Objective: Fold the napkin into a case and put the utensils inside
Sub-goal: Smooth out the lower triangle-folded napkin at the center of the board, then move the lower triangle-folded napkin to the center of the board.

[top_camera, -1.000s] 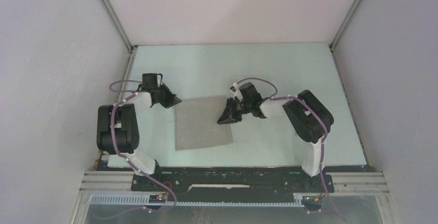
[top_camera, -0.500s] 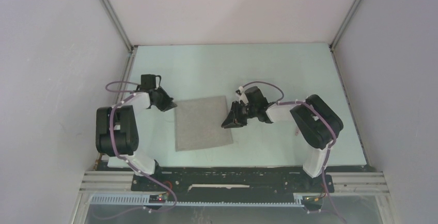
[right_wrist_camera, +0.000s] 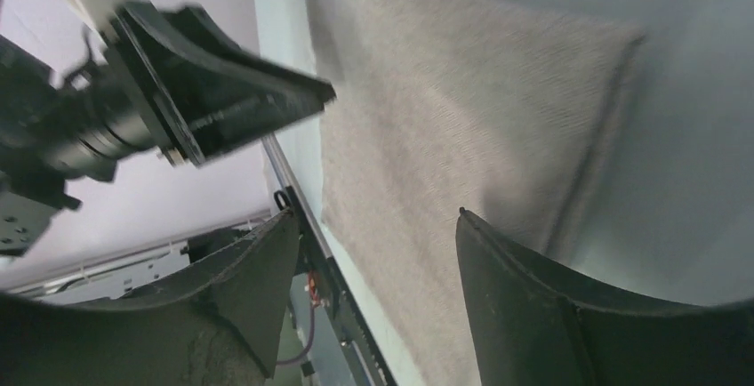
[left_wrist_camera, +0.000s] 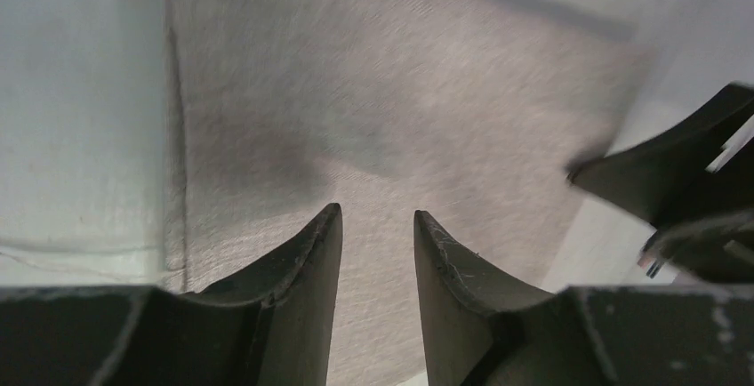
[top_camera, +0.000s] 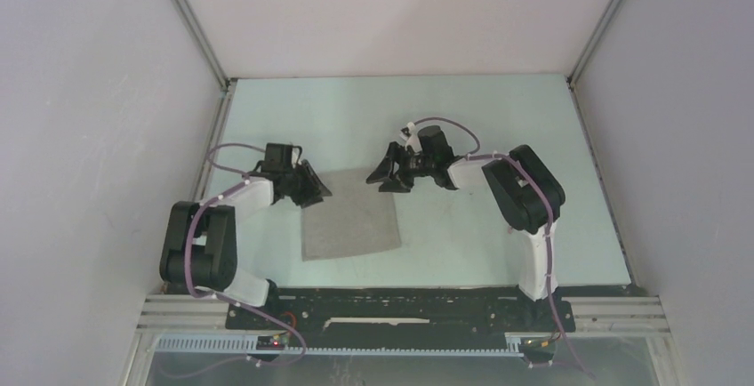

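Left tool, right tool: two, gaping; one napkin.

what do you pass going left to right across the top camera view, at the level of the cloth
left arm → left gripper, over the napkin's far left corner → napkin → right gripper, by its far right corner → right arm
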`<state>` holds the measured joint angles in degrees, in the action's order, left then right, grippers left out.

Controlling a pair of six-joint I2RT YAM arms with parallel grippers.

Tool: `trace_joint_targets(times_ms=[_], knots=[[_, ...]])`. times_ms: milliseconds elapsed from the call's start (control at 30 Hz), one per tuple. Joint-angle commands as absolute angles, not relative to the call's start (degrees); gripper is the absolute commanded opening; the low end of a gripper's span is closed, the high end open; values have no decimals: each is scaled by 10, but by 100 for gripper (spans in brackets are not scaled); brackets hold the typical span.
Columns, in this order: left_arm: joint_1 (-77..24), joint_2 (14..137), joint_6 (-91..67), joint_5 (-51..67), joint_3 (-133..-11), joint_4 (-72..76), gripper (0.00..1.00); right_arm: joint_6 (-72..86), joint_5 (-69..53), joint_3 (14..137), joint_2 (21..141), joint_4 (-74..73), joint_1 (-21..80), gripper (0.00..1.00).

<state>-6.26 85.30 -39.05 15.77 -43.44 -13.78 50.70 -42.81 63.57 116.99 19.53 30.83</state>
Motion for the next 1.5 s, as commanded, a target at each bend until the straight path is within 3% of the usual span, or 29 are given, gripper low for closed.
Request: trace_joint_targets(times_ms=[0, 233, 600, 700, 733, 1033, 1467], knots=[[-46, 865, -417, 181, -374, -68, 43, 524, -454, 646, 1221, 245, 275, 75], [-22, 863, -420, 179, -349, -53, 46, 483, -458, 621, 1234, 205, 226, 81], [-23, 780, -416, 234, -427, -113, 56, 390, -419, 610, 1073, 45, 264, 81], [-30, 755, -412, 260, -447, -119, 60, 348, -366, 594, 1038, -53, 303, 79], [-35, 745, -404, 263, -456, -128, 71, 345, -356, 575, 1021, -58, 311, 79], [-119, 653, -339, 242, -486, -218, 79, 441, -320, 381, 884, 35, 373, 77], [-139, 622, -294, 236, -508, -294, 82, 537, -305, 324, 933, 172, 402, 66]])
